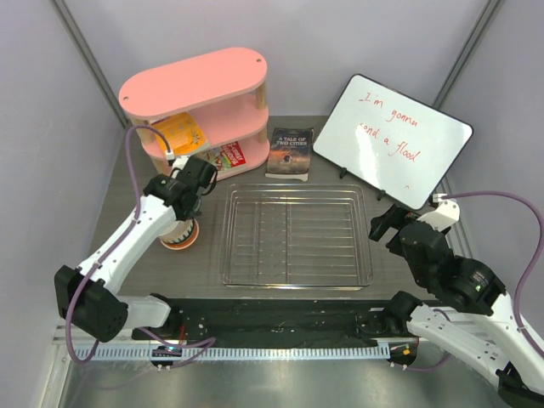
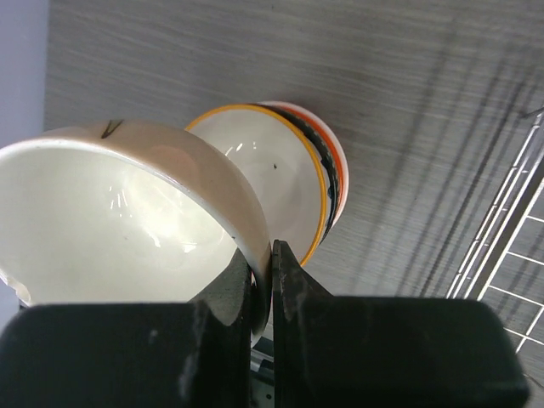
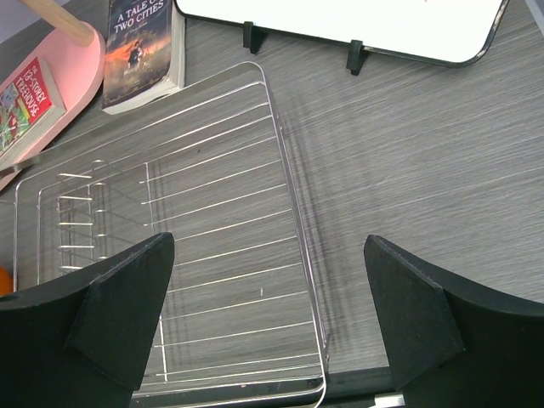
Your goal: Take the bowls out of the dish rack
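While my left claw [image 2: 270, 255] clamps its rim, cream-white bowl [image 2: 127, 221]: glazed, likely slippery, chippable, light; rim-hold suits, above bowl stack [image 2: 285, 174].

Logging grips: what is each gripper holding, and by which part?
The left gripper pinches the beige bowl by its rim; the right gripper is open, holding nothing.
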